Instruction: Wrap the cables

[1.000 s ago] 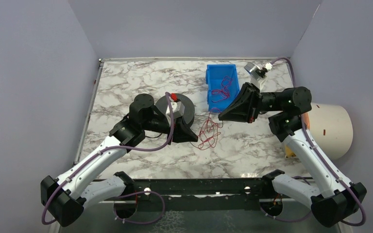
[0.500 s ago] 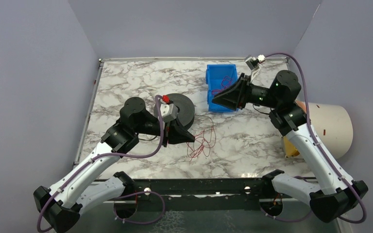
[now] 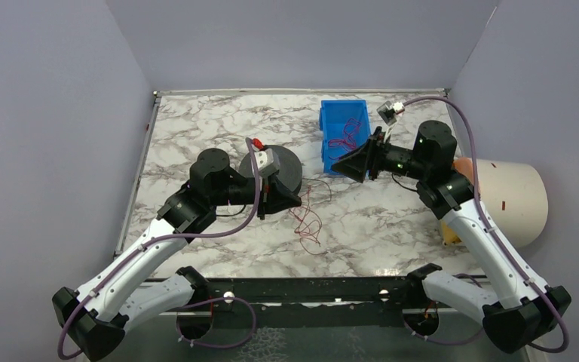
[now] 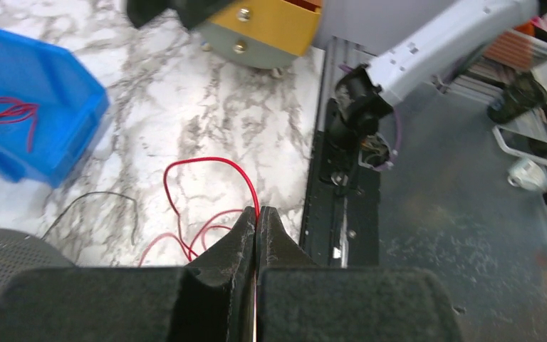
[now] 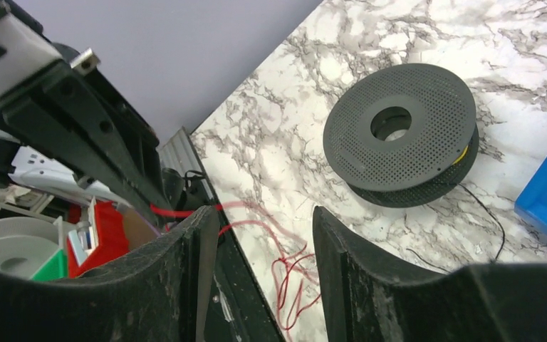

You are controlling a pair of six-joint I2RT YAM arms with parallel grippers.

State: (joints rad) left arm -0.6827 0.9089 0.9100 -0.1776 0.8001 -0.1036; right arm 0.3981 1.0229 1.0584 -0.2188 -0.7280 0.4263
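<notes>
White marble veined grey-brown across the table; bright blue for the bin; red for the cables, both on the marble and in the bin. Dark grey, dotted all over with fine holes, for the spool, with a yellow fleck at its rim; black for a thin wire. Matt black on the left claw and right claw, white and black on the arms.
</notes>
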